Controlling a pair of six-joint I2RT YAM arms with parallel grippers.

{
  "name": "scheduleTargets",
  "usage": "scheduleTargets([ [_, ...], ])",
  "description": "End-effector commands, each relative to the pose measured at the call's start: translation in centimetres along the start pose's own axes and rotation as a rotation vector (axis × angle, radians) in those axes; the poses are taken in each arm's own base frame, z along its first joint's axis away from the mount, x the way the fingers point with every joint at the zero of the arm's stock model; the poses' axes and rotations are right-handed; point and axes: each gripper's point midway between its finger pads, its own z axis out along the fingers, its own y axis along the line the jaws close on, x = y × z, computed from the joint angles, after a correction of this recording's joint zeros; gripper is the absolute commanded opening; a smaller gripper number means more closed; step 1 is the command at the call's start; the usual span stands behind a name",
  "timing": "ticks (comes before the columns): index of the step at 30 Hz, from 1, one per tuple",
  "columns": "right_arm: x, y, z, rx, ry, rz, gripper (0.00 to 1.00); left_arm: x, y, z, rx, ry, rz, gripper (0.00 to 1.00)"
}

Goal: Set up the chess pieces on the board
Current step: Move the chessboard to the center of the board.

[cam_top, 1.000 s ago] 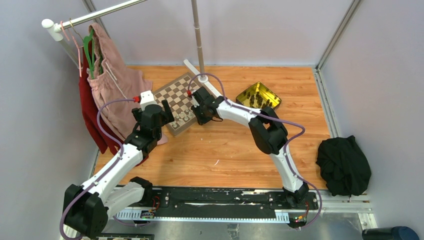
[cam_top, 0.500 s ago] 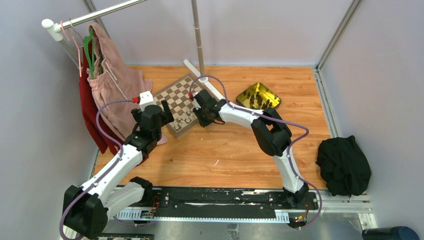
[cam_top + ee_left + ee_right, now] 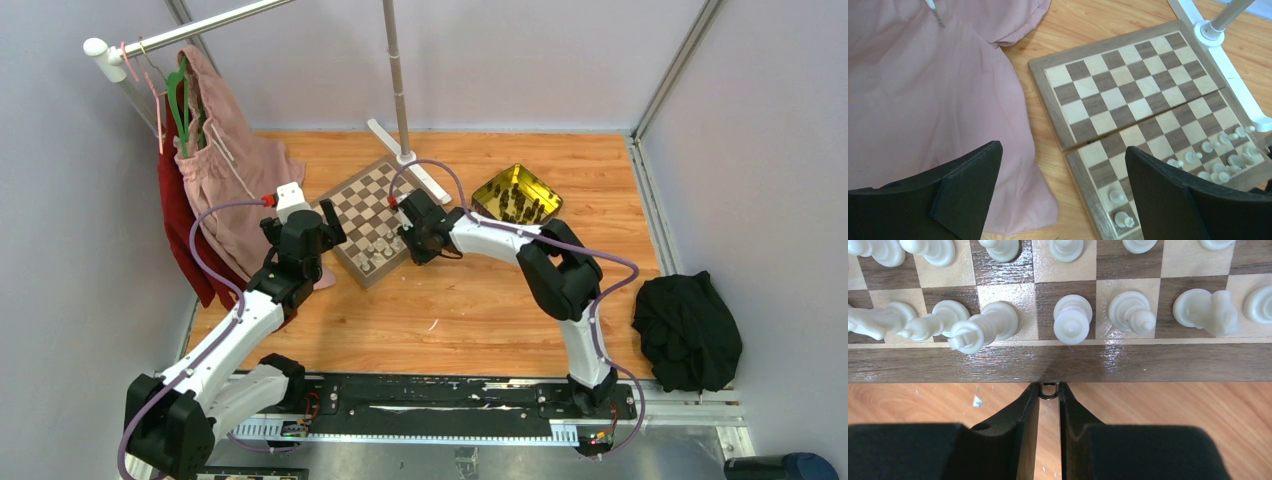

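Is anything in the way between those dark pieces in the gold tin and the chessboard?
Yes. The white stand foot, pole rising from it, lies along the board edge facing the tin, and the right gripper, pinching the board's clasp, sits nearby.

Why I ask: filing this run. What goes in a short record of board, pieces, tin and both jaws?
board: open flat, one half bare
white pieces: two rows along one edge
dark pieces: in the yellow tin
left jaws: open, holding nothing
right jaws: shut on the metal loop at the board's edge
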Motion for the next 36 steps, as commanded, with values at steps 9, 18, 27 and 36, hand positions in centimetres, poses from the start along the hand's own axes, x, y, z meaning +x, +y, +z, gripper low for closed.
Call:
scheduleTargets([
  [9,5.3,-0.4,-4.1,0.028,0.058,0.006,0.02,0.0,0.6,-0.3,-0.028,-0.007,0.0,1.0],
  [18,7.9,-0.5,-6.6,0.025,0.057,0.023,0.02,0.3,0.9,-0.4,-0.039,0.001,-0.004,1.0],
  [27,11.4,-0.6,-9.3,0.022,0.063,0.042,0.01,0.4,0.9,-0.4,-0.045,0.011,-0.006,1.0],
  [36,14.6,-0.8,-11.5,0.021,0.068,0.068,0.01,0.7,0.1,-0.2,-0.041,0.027,0.001,1.0],
])
